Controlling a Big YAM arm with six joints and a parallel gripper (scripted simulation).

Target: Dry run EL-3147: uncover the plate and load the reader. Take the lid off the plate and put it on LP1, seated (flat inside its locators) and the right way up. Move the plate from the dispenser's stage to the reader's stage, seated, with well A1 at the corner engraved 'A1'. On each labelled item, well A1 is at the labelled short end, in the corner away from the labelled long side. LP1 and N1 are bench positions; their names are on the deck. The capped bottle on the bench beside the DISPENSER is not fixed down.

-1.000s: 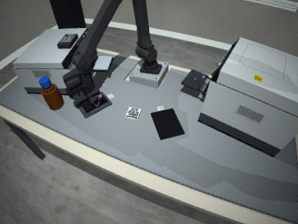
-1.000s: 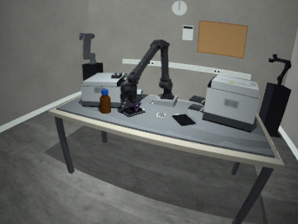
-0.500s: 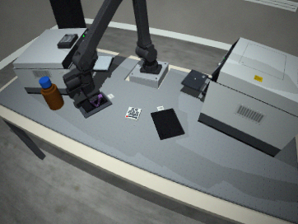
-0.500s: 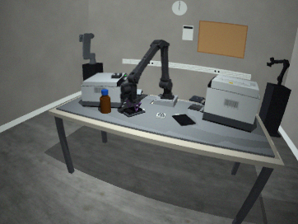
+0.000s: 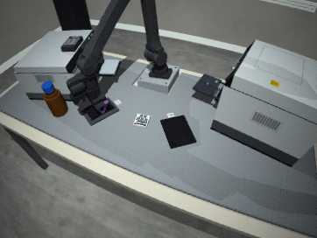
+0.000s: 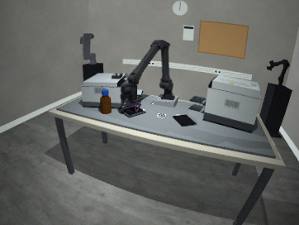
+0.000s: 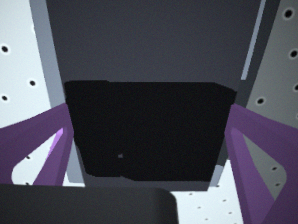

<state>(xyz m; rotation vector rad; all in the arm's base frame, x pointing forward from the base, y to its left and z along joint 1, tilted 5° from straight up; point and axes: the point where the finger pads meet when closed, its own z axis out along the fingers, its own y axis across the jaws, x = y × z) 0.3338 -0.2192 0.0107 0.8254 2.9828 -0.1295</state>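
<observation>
My gripper [image 5: 100,108] is low over a dark grey bench pad [image 5: 103,112] in front of the dispenser [image 5: 48,61]. Its purple fingers stand wide and press on both long edges of a flat black lid [image 7: 150,130]. The lid lies level, on or just above the pad; I cannot tell which. A small white label [image 5: 118,101] sits beside the pad. The light grey plate [image 5: 109,66] rests on the dispenser's stage. The reader [image 5: 267,101] stands at the right, with its dark stage [image 5: 207,85] empty. The arm also shows in the exterior view [image 6: 132,107].
A brown capped bottle [image 5: 54,101] stands just left of the gripper. A black flat rectangle [image 5: 177,131] with a small label [image 5: 170,115] lies mid-bench. A printed marker card [image 5: 142,120] lies between the two pads. The arm's base [image 5: 158,76] is behind them.
</observation>
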